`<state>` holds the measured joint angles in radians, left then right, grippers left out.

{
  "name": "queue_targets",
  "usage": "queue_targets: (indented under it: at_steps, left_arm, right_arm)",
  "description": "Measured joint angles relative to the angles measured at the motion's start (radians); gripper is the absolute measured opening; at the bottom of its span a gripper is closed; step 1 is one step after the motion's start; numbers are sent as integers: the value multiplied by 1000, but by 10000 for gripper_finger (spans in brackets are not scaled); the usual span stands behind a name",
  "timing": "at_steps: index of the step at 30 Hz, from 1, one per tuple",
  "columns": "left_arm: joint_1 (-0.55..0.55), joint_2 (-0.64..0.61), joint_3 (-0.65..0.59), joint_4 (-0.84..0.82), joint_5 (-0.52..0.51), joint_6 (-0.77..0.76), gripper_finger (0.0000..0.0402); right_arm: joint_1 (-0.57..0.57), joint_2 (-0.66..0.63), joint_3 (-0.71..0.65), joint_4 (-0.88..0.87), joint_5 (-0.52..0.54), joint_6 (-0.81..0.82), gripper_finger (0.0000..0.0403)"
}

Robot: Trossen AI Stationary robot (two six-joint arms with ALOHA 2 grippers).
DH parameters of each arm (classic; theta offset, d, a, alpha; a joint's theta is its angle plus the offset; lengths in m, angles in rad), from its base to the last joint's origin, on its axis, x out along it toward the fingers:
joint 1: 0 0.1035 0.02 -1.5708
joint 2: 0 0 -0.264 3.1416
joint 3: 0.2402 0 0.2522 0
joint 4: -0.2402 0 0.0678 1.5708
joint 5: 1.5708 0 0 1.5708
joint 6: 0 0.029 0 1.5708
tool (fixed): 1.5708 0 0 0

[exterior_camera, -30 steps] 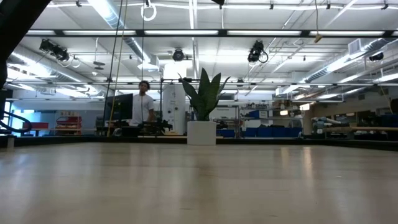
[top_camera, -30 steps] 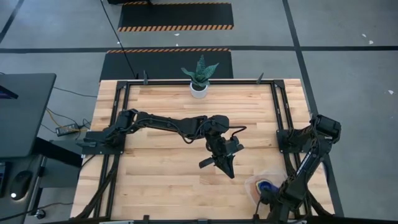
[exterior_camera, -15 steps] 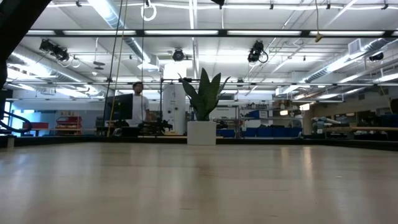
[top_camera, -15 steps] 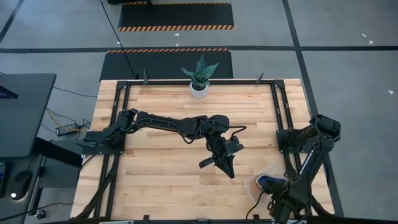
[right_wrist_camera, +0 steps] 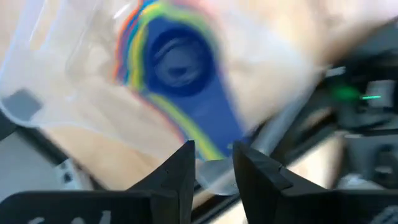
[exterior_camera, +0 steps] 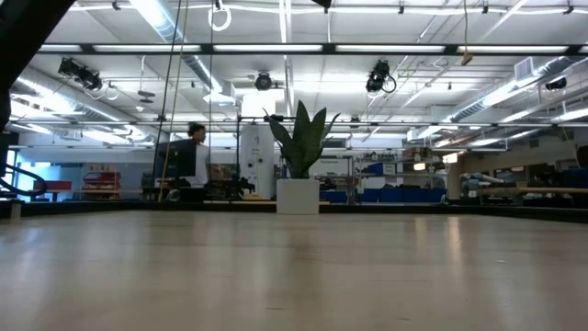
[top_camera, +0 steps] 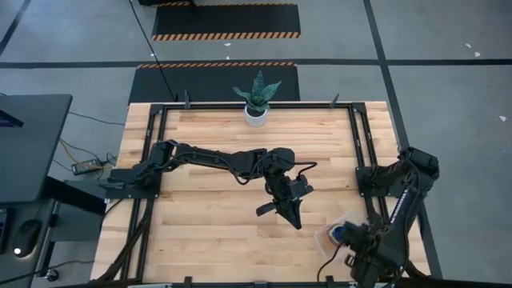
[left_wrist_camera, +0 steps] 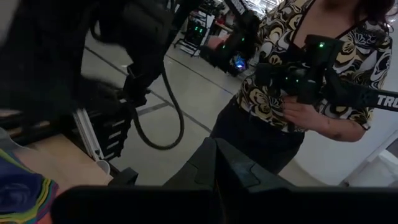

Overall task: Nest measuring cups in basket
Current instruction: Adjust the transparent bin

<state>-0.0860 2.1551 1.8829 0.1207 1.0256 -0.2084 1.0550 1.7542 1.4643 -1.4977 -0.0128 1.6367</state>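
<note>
Right tool (top_camera: 350, 238) narrow, shifted over basket (top_camera: 328, 237) | cups (right_wrist_camera: 177, 59) nested | left tool (top_camera: 294, 218) closed, unmoved

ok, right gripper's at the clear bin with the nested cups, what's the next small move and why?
Probably pull the right gripper back from the clear plastic rectangular basket. The stacked coloured plastic measuring cups, blue on top, already sit nested inside it, and the fingers look parted above the basket. The left gripper waits mid-table, shut.

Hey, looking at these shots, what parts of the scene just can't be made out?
- Basket: high view, mostly covered by the right arm; blurred in the right wrist view.
- Measuring cups: right wrist view, motion blur; nested stack hides how many.
- Right gripper: whether it pinches the basket wall is unclear.
- Left gripper: left wrist view, fingers too dark.
- Low view: shows just part of an arm, no basket.
</note>
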Motion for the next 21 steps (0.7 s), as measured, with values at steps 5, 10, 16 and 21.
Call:
queue_targets:
  at_steps: [5,10,16,21]
  left_arm:
    - [1,-33,-2,-4,25,-3,13]
    - [10,-82,1,-23,59,36,13]
    - [1,-89,0,-143,27,117,13]
    - [-23,-78,-2,-293,-155,151,13]
  right_arm:
    - [23,-41,102,-48,190,11,114]
    - [39,-98,138,-67,369,43,114]
    - [50,-162,136,-72,411,45,114]
    - [36,-224,91,-75,506,52,114]
